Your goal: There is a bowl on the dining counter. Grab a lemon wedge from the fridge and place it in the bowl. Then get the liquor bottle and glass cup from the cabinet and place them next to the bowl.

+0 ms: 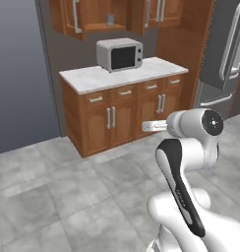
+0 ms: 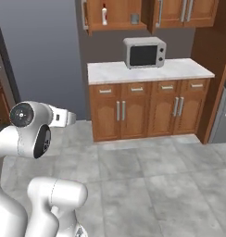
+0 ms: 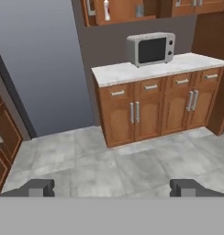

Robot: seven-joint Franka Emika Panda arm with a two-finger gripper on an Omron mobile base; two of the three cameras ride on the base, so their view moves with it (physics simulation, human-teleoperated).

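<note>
The upper wooden cabinet [image 2: 118, 10] stands open above a marble counter. On its shelf stand the liquor bottle [image 2: 104, 14], whitish with a red cap, and to its right the grey glass cup [image 2: 134, 18]. Both show at the top of the hand view: liquor bottle [image 3: 106, 9], glass cup [image 3: 139, 10]. The cup [image 1: 110, 19] also shows in the left base view. My gripper [image 3: 112, 188] is open with nothing between its fingertips [image 3: 40, 187], well back from the cabinet and far below its shelf. The grey fridge [image 1: 225, 59] is at the right. The bowl and lemon wedge are out of view.
A grey microwave [image 2: 144, 52] sits on the marble counter [image 2: 147, 70] over wooden base cabinets [image 2: 147, 111]. Grey tiled floor [image 2: 147, 185] lies open between me and them. At the left edge is a brown wooden unit [image 3: 3, 137]; whether it is the dining counter I cannot tell.
</note>
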